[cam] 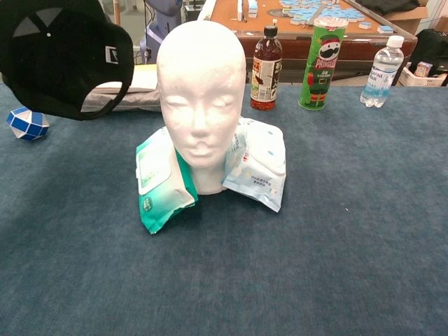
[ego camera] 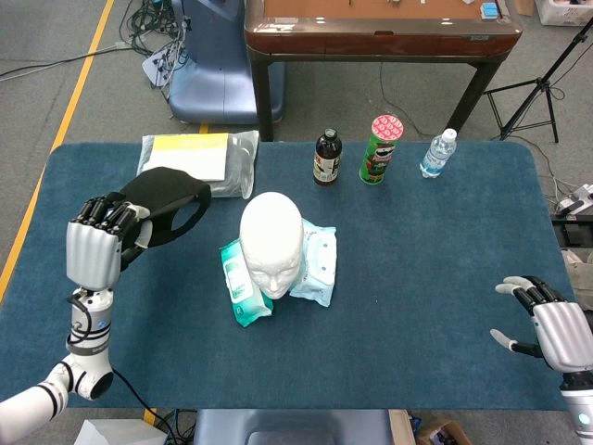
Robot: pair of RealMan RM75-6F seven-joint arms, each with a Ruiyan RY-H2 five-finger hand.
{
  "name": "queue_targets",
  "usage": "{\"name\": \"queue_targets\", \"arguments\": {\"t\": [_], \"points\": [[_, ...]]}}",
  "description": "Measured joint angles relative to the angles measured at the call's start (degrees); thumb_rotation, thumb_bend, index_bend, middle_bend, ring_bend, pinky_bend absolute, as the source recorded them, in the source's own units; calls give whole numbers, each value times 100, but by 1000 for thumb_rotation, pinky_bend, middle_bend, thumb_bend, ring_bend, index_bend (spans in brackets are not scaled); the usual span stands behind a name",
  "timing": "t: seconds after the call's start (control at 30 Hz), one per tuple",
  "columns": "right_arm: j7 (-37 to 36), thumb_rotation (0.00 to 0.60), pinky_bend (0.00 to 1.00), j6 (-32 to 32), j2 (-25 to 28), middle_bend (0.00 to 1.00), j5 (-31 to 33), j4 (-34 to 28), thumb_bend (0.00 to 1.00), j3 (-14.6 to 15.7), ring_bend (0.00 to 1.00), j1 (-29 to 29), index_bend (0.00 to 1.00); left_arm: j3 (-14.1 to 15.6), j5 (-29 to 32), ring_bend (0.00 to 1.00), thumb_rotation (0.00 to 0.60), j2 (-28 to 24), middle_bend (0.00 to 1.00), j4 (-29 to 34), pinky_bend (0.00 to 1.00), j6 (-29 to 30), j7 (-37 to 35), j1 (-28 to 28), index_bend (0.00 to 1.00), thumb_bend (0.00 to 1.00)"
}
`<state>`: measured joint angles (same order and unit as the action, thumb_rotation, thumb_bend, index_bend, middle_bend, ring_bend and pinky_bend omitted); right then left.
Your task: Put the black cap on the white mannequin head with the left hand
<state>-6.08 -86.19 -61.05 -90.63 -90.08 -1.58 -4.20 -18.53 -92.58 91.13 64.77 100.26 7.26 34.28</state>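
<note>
My left hand holds the black cap raised above the table, left of the white mannequin head. In the chest view the black cap hangs at the upper left, its open side facing the camera, close beside the white mannequin head but apart from it. The head stands upright between two wipe packs. The left hand itself does not show in the chest view. My right hand hovers above the table's right front edge, fingers spread, holding nothing.
A green wipes pack and a pale blue one lean against the head. Behind stand a dark bottle, a Pringles can and a water bottle. A bagged yellow book lies far left. A blue-white puzzle toy sits at left.
</note>
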Motion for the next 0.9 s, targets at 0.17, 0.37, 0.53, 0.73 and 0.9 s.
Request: {"name": "queue_targets", "arguments": {"t": [0.17, 0.37, 0.53, 0.73, 0.9], "points": [[-83, 600, 382, -14, 24, 283, 32, 16, 121, -20, 203, 9, 321, -109, -11, 380, 600, 48, 674, 227, 459, -171, 313, 259, 868, 435], [-149, 600, 382, -18, 45, 283, 36, 31, 122, -24, 202, 14, 321, -165, -98, 383, 600, 81, 677, 616, 461, -308, 708, 493, 868, 435], [-174, 600, 382, -39, 54, 283, 8, 35, 122, -16, 202, 22, 321, -217, -188, 386, 600, 78, 679, 1015, 464, -412, 1061, 675, 868, 435], [-237, 600, 382, -87, 67, 283, -25, 48, 121, -8, 202, 42, 321, -248, -323, 389, 600, 134, 684, 1378, 465, -561, 1472, 905, 869, 435], [-308, 600, 382, -101, 86, 283, -29, 66, 122, -10, 203, 48, 321, -236, -426, 389, 600, 278, 684, 1588, 465, -697, 1756, 1082, 869, 435]]}}
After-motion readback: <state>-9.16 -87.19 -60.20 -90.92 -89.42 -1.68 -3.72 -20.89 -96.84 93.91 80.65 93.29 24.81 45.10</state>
